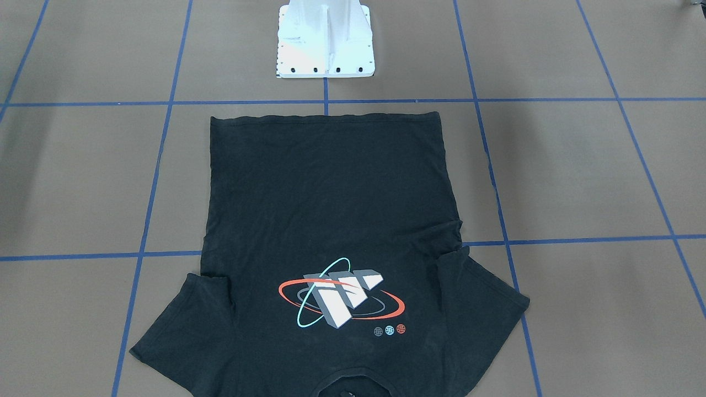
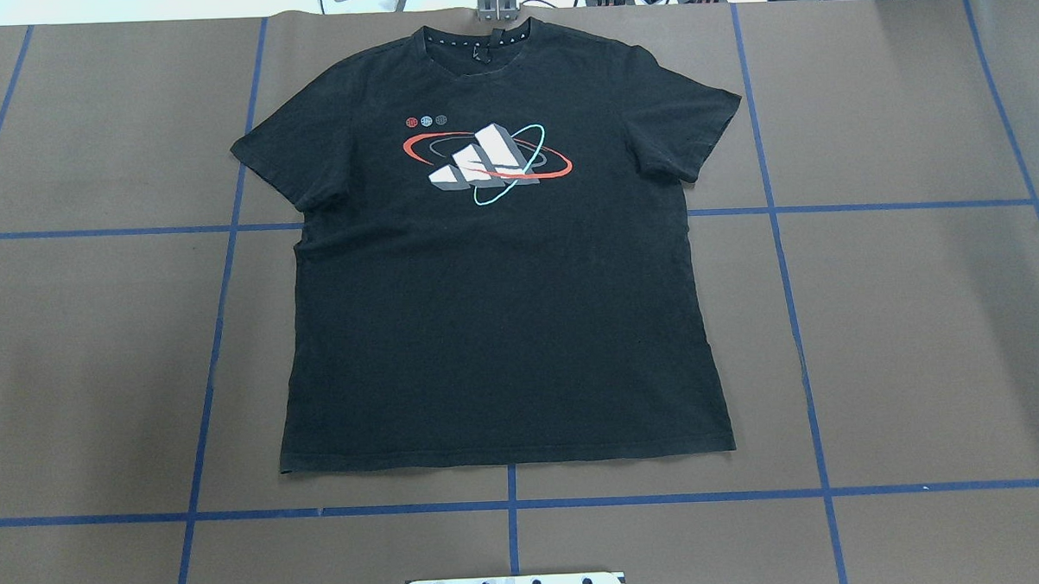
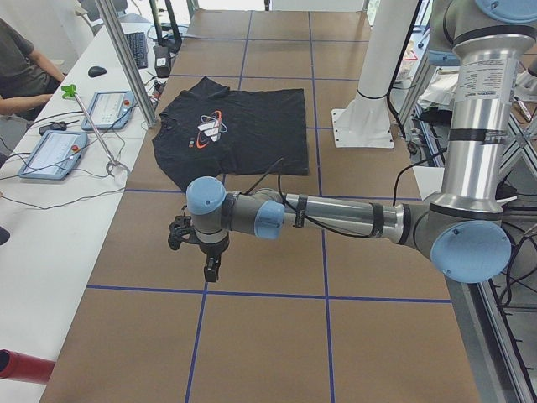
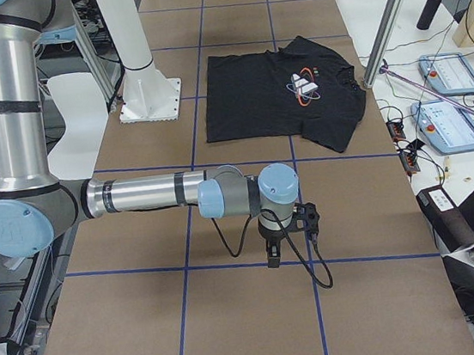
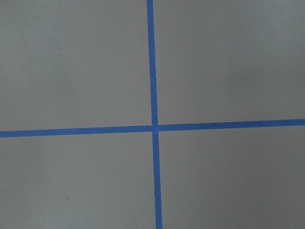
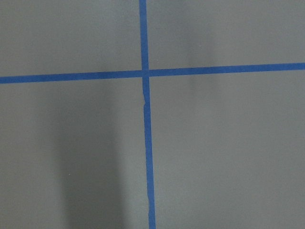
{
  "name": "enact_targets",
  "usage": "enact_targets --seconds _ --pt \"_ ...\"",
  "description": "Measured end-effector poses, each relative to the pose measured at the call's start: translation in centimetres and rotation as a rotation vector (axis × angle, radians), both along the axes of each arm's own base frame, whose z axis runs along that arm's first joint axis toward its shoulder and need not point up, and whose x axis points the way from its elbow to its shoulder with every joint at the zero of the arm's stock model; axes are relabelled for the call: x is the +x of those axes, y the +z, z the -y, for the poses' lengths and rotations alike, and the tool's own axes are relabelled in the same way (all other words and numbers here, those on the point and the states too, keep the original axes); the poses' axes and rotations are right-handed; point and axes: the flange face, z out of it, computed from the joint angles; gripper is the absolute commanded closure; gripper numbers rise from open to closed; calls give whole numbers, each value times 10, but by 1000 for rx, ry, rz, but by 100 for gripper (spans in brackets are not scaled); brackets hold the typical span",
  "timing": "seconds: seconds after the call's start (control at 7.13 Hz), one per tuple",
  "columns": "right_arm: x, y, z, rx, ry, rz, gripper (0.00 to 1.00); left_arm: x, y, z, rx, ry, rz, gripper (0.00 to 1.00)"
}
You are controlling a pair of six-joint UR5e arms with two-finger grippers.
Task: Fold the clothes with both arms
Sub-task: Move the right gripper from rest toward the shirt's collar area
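Brown table [image 2: 918,313], blue tape grid [image 2: 665,499]; black T-shirt [image 2: 503,327] flat, logo up; white pedestal base [image 1: 325,38] near hem

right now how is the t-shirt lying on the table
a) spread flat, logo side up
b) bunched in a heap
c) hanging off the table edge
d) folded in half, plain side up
A: the T-shirt lies spread flat on the table with both sleeves out and its logo facing up.
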Motion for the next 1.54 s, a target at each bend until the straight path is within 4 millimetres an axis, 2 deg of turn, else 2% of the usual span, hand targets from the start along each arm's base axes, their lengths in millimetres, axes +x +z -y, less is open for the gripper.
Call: enact_targets --seconds 0.56,0.7,1.12,1.26,1.54 --pt "-2 -7 4 5 3 30 0 0 -1 0 2 0 -3 0" --pt "-3 -11 7 10 7 34 0 1 -9 5 17 -1 -4 0" --pt "-7 -36 27 55 5 43 0 3 -65 35 130 -1 -14 0" --pt "-16 -52 43 85 -10 55 0 4 -82 44 181 1 -19 0" --pt "-55 -99 91 208 -74 72 0 12 -99 58 310 13 -33 0"
